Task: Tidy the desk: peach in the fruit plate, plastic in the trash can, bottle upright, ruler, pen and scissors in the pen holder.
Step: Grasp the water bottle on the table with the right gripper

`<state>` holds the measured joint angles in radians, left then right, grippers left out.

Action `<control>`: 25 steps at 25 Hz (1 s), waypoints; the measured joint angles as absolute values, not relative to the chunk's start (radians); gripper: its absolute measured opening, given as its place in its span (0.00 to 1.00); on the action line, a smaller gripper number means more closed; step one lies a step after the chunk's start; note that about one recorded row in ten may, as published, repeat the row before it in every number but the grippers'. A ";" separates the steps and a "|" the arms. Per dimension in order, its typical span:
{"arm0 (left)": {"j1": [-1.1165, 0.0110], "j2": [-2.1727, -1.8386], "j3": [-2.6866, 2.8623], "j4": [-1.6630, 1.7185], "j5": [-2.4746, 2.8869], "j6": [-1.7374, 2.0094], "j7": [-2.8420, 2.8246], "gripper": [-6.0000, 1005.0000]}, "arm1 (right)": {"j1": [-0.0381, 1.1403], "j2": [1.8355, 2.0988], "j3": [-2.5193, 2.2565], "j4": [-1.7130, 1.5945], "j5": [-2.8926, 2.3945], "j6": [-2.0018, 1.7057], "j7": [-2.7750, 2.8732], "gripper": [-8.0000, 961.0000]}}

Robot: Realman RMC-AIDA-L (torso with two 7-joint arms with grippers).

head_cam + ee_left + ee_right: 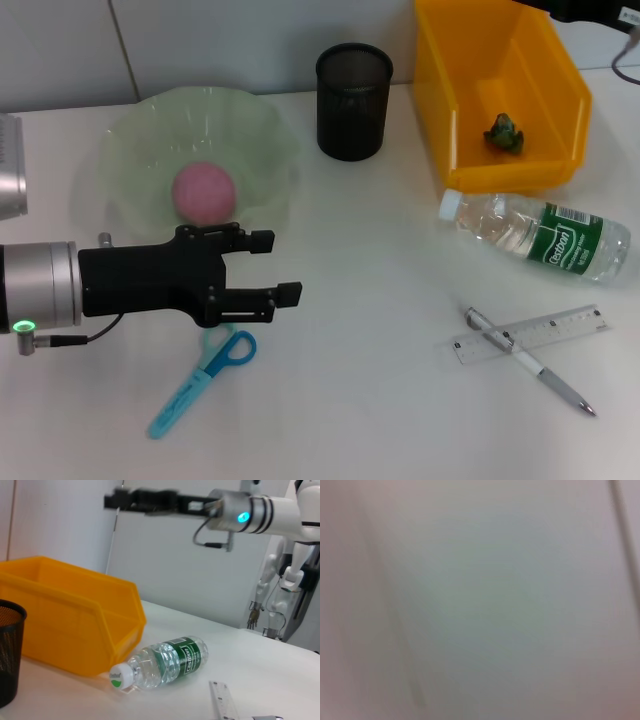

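Blue plastic scissors (pixel 203 383) flat on the white table (pixel 380 400), nearest of all, partly under the left gripper (pixel 268 267). Black gripper, fingers apart, holding nothing, between scissors and plate. Clear ruler (pixel 530 334) crossed by a silver pen (pixel 528 360), well to the right of the scissors. Transparent bottle (pixel 535 235) with green label and white cap, lying on its side beyond the ruler. Pale green wavy glass fruit plate (pixel 130 150) past the gripper, holding the round pink peach (pixel 204 192). Black mesh pen holder (pixel 353 101) right of the plate. Yellow bin (pixel 500 95) farthest, with crumpled green plastic (pixel 505 132) inside. Right gripper (pixel 115 500) seen only far off, fingers unclear.
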<state>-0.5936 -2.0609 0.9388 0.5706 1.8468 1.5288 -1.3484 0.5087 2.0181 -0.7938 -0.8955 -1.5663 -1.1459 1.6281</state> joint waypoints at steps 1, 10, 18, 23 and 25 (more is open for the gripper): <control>-0.594 -2.061 0.939 0.571 1.847 1.534 -1.348 0.81 | 0.500 2.009 -0.793 -0.895 -1.544 -1.205 1.627 0.81; -0.590 -2.061 0.936 0.571 1.847 1.558 -1.348 0.81 | 0.465 1.955 -0.770 -0.866 -1.559 -1.545 1.627 0.81; -0.582 -2.060 0.933 0.571 1.847 1.564 -1.351 0.81 | 0.475 1.937 -0.770 -0.874 -1.732 -1.651 1.635 0.81; -0.581 -2.059 0.926 0.571 1.846 1.568 -1.361 0.81 | 0.492 1.931 -0.770 -0.964 -1.886 -1.657 1.695 0.81; -0.581 -2.058 0.927 0.571 1.847 1.569 -1.368 0.81 | 0.498 1.928 -0.770 -1.013 -1.945 -1.658 1.738 0.81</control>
<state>-0.5813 -2.0583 0.9265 0.5706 1.8466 1.5692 -1.3681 0.4984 1.9280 -0.7701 -1.0131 -1.9446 -1.6576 1.7376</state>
